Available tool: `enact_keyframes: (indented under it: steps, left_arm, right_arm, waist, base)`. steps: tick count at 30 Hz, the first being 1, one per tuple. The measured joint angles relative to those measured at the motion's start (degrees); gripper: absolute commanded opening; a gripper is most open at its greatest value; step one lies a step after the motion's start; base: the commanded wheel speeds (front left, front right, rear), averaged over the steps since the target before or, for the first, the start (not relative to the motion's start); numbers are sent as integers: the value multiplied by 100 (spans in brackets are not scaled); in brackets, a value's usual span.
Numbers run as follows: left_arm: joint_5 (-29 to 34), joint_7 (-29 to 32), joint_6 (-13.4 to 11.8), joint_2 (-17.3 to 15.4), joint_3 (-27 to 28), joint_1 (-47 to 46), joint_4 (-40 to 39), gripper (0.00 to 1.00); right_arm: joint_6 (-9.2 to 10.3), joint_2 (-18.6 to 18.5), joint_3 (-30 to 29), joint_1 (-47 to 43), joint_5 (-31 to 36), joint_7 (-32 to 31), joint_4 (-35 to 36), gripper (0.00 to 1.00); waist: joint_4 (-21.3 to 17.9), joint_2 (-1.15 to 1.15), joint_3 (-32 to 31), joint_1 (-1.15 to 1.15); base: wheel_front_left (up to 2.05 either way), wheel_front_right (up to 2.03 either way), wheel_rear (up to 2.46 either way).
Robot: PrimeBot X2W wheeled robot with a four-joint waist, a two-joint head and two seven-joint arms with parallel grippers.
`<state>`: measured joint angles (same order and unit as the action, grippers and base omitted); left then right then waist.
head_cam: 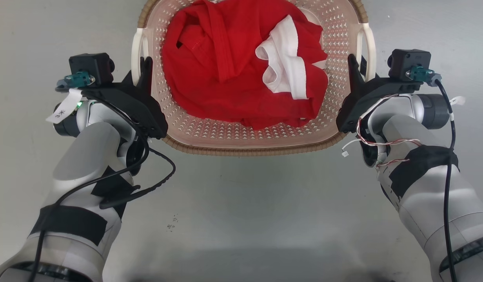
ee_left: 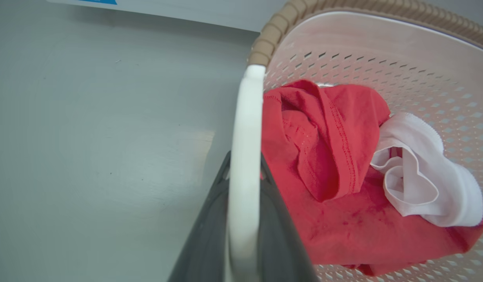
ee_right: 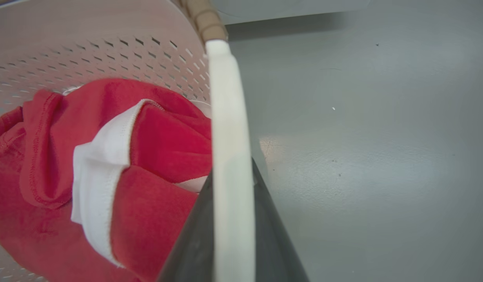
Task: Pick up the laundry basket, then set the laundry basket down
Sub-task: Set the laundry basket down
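**Head view.** The laundry basket (head_cam: 245,150), cream-pink with perforated walls and a brown woven-look rim, lies over the grey floor (head_cam: 241,219) between the two arms. Whether it rests on the floor or hangs above it cannot be told.

**Left side.** The left pincer (head_cam: 146,66) is at the basket's left side, closed around the white left handle (head_cam: 136,51). In the left wrist view a dark finger (ee_left: 206,239) lies on each side of that handle (ee_left: 244,156), pressed against it.

**Right side.** The right pincer (head_cam: 354,66) grips the white right handle (head_cam: 371,47) likewise. In the right wrist view its dark fingers (ee_right: 190,243) flank the handle (ee_right: 229,156).

**Contents.** A crumpled red garment (head_cam: 226,66) covers the basket's bottom. A white garment (head_cam: 290,51) lies on it, toward the right handle.
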<state>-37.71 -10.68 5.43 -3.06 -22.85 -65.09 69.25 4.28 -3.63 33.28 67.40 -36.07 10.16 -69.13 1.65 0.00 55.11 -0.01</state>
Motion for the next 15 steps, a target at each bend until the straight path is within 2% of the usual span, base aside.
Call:
enact_keyframes:
  steps: [9,10,11,13,14,15]
  left_arm:
    - [8,-7,62,8,-34,-64,66,2]
    - [8,-7,63,11,-40,-71,79,35]
    - [8,-8,63,10,-41,-79,91,57]
    - [8,-8,63,-16,-41,-94,116,91]
    - [8,-9,62,-35,-41,-111,134,100]
    - [8,-9,62,-58,-41,-132,153,100]
  right_arm:
    - [2,5,20,56,0,1,-33,0]
    - [1,7,21,59,0,1,-40,0]
    - [1,8,21,64,0,1,-51,0]
    - [-2,7,23,76,-1,-2,-80,16]
    - [-10,3,37,78,-1,-3,-94,20]
    - [-10,1,42,78,-1,-2,-108,26]
  waist:
    - [16,0,33,0]
    - [18,0,31,0]
    - [21,0,28,0]
    - [25,0,23,0]
    - [27,0,21,0]
    - [28,0,18,0]
  base:
    - [0,0,0]
    - [0,0,0]
    - [0,0,0]
    - [0,0,0]
    - [0,0,0]
    - [0,0,0]
